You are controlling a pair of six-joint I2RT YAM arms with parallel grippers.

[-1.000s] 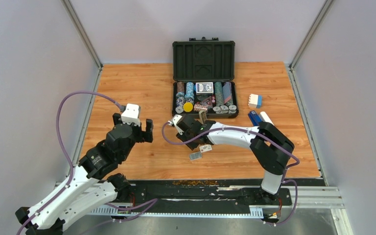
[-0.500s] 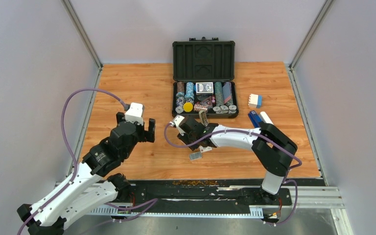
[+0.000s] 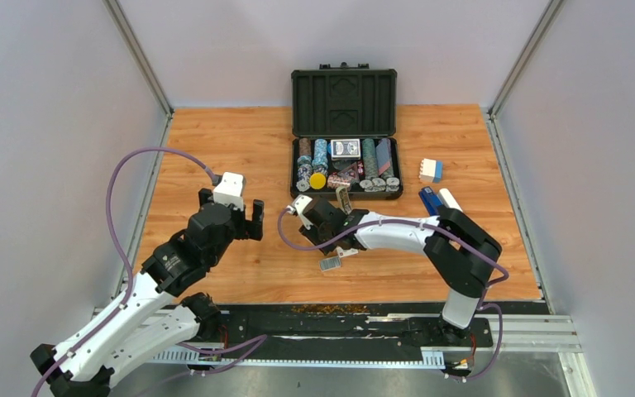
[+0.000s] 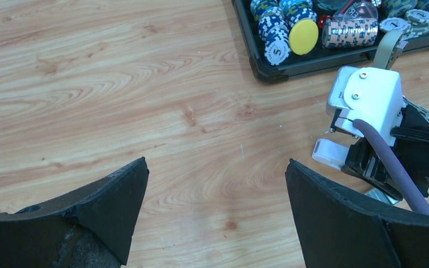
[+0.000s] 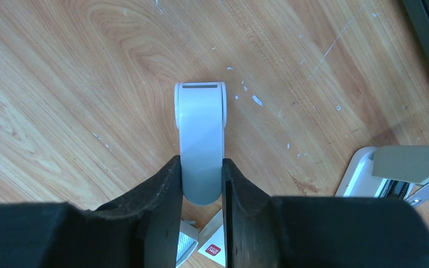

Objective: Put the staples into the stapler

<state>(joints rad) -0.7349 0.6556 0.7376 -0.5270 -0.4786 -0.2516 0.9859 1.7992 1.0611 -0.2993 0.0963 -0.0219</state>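
My right gripper (image 5: 201,163) is shut on a white thing, which lies flat on the wood and points away from the fingers. The stapler's grey-olive top (image 5: 410,162) is swung open at the right, and shows standing up in the top view (image 3: 343,198). The staples (image 3: 329,264) lie in their small tray beside the white sleeve (image 3: 347,251), just under my right wrist; both also show low between the fingers in the right wrist view (image 5: 185,245). My left gripper (image 4: 215,164) is open and empty above bare wood, left of the right gripper (image 3: 314,223).
An open black case (image 3: 345,99) holding poker chips and cards stands at the back centre. A dark blue stapler (image 3: 430,199), a white pen-like thing (image 3: 450,198) and a blue-and-white block (image 3: 431,170) lie at the right. Grey walls close in both sides.
My left gripper has barely moved, still open. The right gripper has shifted slightly with the white thing held.
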